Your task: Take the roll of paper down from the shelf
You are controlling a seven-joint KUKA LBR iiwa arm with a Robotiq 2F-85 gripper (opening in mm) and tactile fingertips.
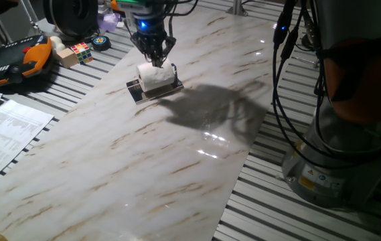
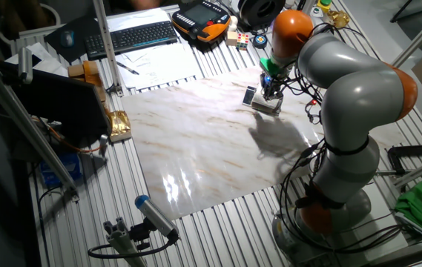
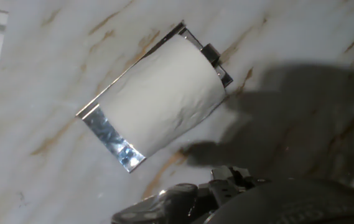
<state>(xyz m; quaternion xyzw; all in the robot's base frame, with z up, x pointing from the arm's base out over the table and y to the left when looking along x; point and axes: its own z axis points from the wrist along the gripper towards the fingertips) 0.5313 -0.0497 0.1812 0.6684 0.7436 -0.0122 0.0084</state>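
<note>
The white roll of paper [image 1: 158, 77] lies on its side on the small black shelf [image 1: 135, 90] with a silver rail, at the far side of the marble board. In the hand view the roll [image 3: 164, 93] is seen from above, with the shelf's shiny metal ends [image 3: 111, 140] sticking out on both sides. My gripper [image 1: 155, 59] hangs straight above the roll, its tips at the roll's top. The jaws are shut and hold nothing. In the other fixed view the gripper [image 2: 271, 93] stands over the shelf [image 2: 266, 105].
A black-and-orange case [image 1: 16, 60], a colour cube [image 1: 81, 51] and small items lie at the far left. Printed sheets [image 1: 6, 134] lie left of the marble board [image 1: 143, 167]. The arm's base and cables [image 1: 337, 134] stand at the right.
</note>
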